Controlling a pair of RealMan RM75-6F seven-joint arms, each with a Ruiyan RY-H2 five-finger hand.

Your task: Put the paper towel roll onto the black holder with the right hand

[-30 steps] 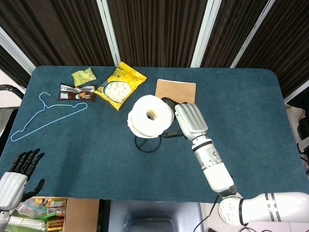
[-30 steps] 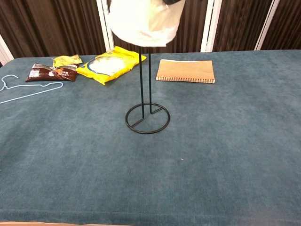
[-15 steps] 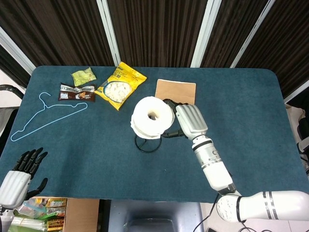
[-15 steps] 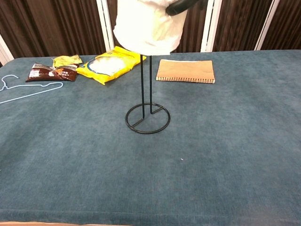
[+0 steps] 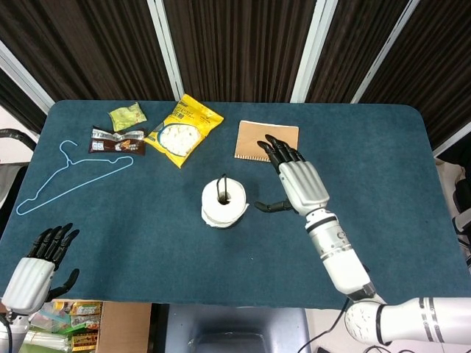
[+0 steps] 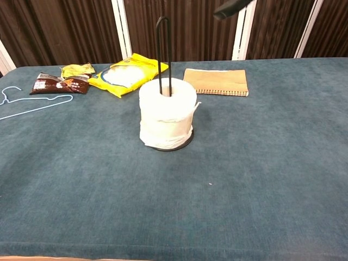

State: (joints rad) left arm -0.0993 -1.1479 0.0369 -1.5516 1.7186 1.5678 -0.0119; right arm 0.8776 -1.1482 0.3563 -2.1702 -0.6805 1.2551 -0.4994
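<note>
The white paper towel roll (image 5: 224, 203) (image 6: 166, 114) sits upright on the black holder's base, with the holder's rod (image 6: 163, 54) rising through its core. My right hand (image 5: 294, 180) hovers just right of the roll, fingers spread, holding nothing and apart from the roll. In the chest view only a dark fingertip (image 6: 231, 7) shows at the top edge. My left hand (image 5: 40, 257) hangs off the table's front left corner, fingers apart and empty.
A brown notebook (image 5: 266, 140) (image 6: 215, 81) lies behind the right hand. A yellow snack bag (image 5: 184, 129) (image 6: 128, 74), a brown wrapper (image 5: 116, 140), a small green packet (image 5: 127, 116) and a light blue hanger (image 5: 70, 176) lie at the back left.
The roll has dropped down the rod to the holder's base. My right hand has let go of it, spread its fingers and moved a little to the right.
</note>
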